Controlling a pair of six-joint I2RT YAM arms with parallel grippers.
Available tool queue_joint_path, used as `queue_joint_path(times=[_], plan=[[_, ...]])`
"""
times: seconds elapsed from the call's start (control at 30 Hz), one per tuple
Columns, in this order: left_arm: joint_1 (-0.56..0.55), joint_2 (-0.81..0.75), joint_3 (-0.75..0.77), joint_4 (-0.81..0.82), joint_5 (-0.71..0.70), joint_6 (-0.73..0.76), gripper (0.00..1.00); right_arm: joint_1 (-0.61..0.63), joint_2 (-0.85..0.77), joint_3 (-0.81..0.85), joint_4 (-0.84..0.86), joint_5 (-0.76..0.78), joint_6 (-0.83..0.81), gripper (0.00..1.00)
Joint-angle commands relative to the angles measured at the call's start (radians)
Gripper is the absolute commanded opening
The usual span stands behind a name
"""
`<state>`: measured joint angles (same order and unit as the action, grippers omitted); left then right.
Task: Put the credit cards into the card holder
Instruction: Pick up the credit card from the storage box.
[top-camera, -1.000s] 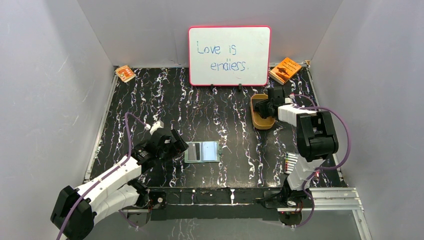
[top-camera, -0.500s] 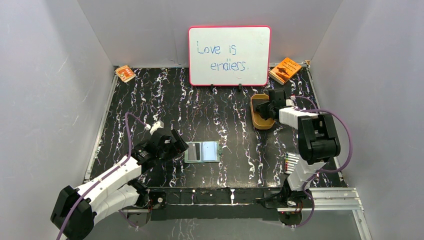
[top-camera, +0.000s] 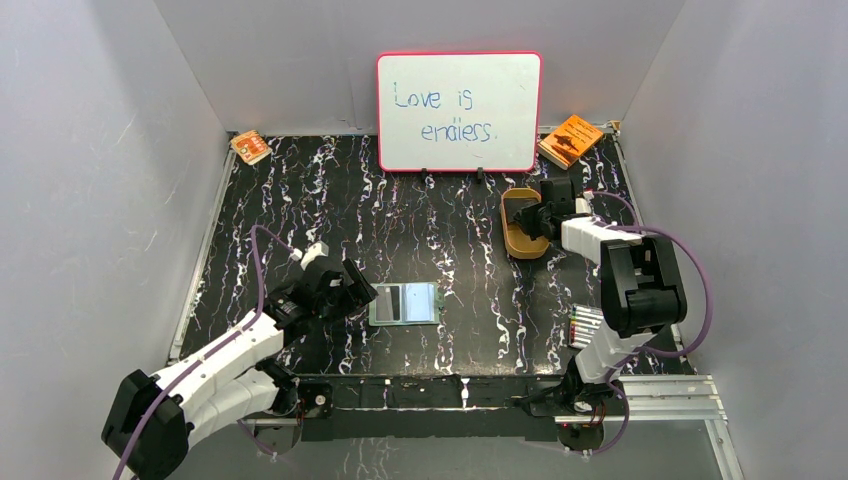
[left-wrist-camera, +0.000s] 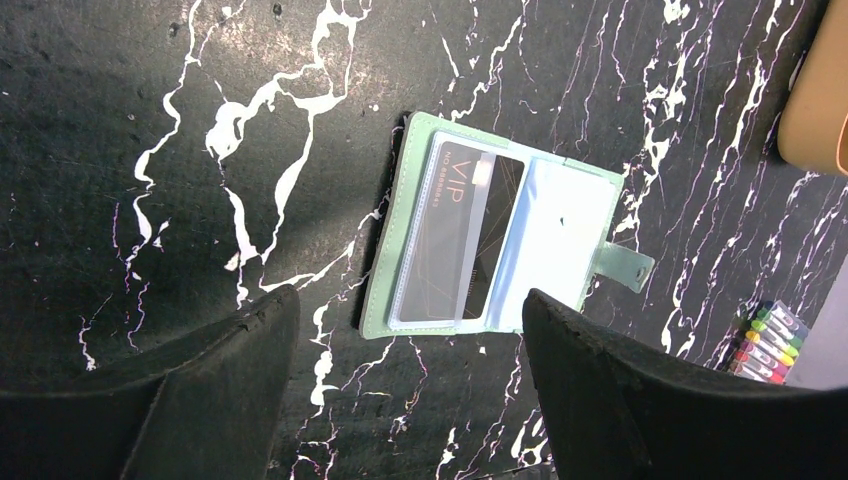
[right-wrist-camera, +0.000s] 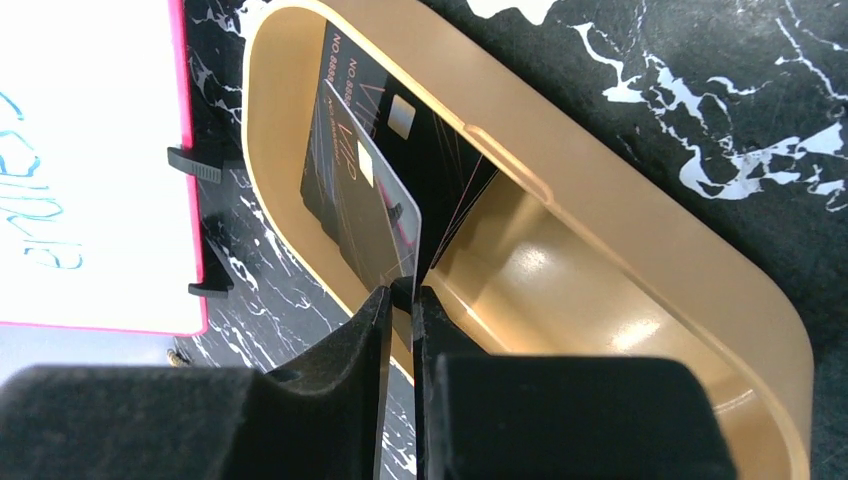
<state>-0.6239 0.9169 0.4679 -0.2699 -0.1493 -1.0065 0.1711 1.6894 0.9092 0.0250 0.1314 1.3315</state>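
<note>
The card holder (top-camera: 404, 303) lies open near the table's front, grey-green rim, pale inside; in the left wrist view (left-wrist-camera: 570, 235) one black card (left-wrist-camera: 462, 240) sits in its clear pocket. My left gripper (top-camera: 358, 293) is open and empty just left of the holder, seen close in the wrist view (left-wrist-camera: 405, 335). My right gripper (top-camera: 527, 217) is over the tan oval tray (top-camera: 510, 240). In the right wrist view it (right-wrist-camera: 402, 293) is shut on the edge of a black card (right-wrist-camera: 355, 200), held on edge above the tray (right-wrist-camera: 640, 260). Another black card (right-wrist-camera: 440, 165) leans inside.
A whiteboard (top-camera: 459, 110) stands at the back. An orange booklet (top-camera: 570, 140) lies back right, a smaller one (top-camera: 250, 147) back left. A bundle of coloured markers (top-camera: 580, 325) lies by the right arm's base, also seen in the left wrist view (left-wrist-camera: 765, 340).
The right arm has shifted slightly right and toward the front at the tray, its gripper staying over the tray. The left arm and holder have not moved.
</note>
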Motion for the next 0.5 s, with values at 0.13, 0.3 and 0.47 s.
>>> queue_joint_path(times=[0.13, 0.3, 0.47], plan=[[-0.002, 0.002, -0.002, -0.007, 0.003, -0.004, 0.78, 0.0, -0.045, -0.007, -0.037, -0.005, -0.019, 0.13], [-0.001, -0.006, -0.007, -0.007, 0.002, -0.007, 0.78, 0.001, -0.053, 0.001, -0.039, -0.007, -0.023, 0.08], [-0.002, -0.007, -0.005, -0.01, -0.001, -0.007, 0.78, 0.001, -0.073, 0.039, -0.077, 0.03, -0.036, 0.0]])
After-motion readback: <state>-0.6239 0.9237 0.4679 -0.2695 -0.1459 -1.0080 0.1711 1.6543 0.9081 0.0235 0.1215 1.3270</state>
